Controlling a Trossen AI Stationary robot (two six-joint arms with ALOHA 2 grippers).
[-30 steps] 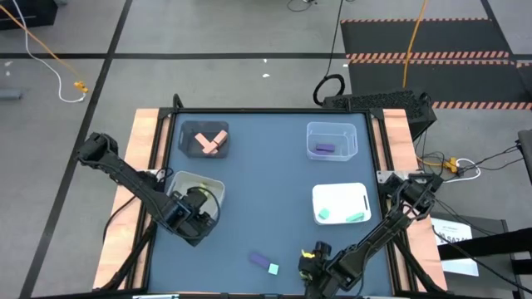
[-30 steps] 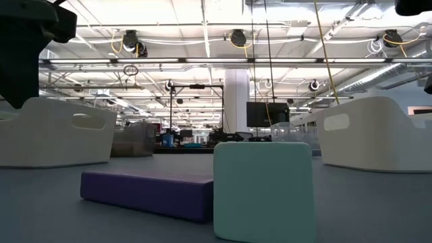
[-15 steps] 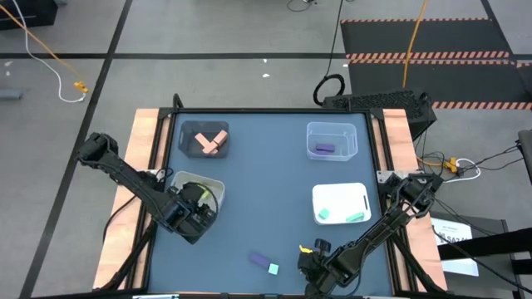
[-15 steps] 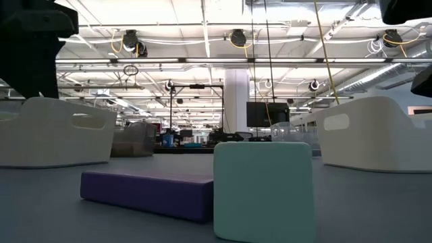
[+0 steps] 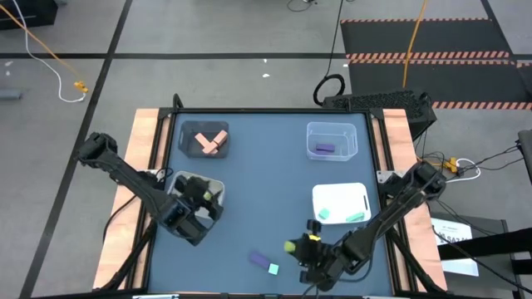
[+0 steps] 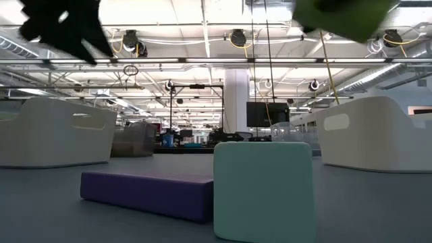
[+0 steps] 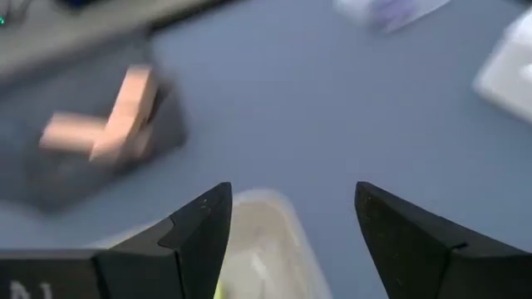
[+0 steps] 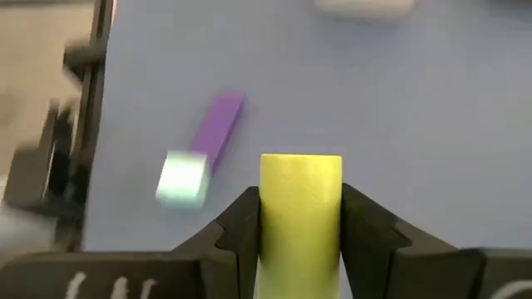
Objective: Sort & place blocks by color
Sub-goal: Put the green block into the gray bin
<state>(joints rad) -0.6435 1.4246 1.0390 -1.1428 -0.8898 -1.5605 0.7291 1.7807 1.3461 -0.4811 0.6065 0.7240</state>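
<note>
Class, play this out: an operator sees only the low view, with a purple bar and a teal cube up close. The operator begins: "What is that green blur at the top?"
Observer: A yellow-green block, clamped in the right gripper.
Operator: Where are the bar and cube on the table?
Observer: At the near edge; the purple bar lies beside the teal cube.
Operator: And the left gripper?
Observer: The left gripper is open and empty, over the white bin at the left.
</note>
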